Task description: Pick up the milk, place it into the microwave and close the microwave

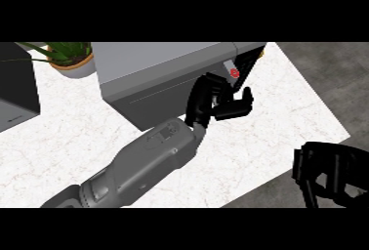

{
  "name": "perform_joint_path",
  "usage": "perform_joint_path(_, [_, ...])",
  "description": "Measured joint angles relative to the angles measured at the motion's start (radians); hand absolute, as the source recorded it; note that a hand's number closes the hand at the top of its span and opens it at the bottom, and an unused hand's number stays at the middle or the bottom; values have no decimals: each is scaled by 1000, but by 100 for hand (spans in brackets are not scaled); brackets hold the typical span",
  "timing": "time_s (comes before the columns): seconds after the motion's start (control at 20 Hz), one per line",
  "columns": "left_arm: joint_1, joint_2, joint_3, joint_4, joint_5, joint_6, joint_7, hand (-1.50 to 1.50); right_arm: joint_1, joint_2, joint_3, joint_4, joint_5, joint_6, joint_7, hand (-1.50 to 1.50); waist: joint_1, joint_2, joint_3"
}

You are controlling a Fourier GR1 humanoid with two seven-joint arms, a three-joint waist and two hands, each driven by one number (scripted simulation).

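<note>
Left hand [213, 102] at front right of grey box-shaped microwave [155, 63], fingers curled, holding nothing. Milk not visible, presumably inside microwave. Risk: fingers slip off door toward red button [234, 73] — door left ajar. Right hand [324, 176] rests open, below-right of microwave.

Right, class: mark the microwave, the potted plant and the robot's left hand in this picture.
microwave [162, 63], head view, on its grey top panel.
potted plant [76, 70], head view, on the pot's wall.
left hand [211, 105], head view, on the black palm.
</note>
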Motion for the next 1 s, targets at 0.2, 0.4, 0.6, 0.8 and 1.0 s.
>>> perform_joint_path(0.2, [5, -1, 4, -8, 60, -79, -5, 150, 42, 19, 23, -36, -5, -13, 0, 150, 18, -2, 1])
perform_joint_path(0.4, [10, 0, 1, -3, 111, -172, -13, 150, 85, 36, 42, -82, 4, -38, 0, 150, 39, -8, 1])
perform_joint_path(0.6, [17, 0, -6, 7, 145, -251, -33, 150, 129, 55, 61, -125, 17, -71, 2, 150, 58, -13, 2])
perform_joint_path(0.8, [25, 0, -15, 19, 170, -329, -52, 150, 168, 73, 83, -172, 38, -104, 9, 150, 77, -18, 1])
perform_joint_path(1.0, [26, 0, -26, 35, 191, -396, -65, 150, 199, 90, 107, -220, 63, -137, 19, 150, 93, -20, 1])
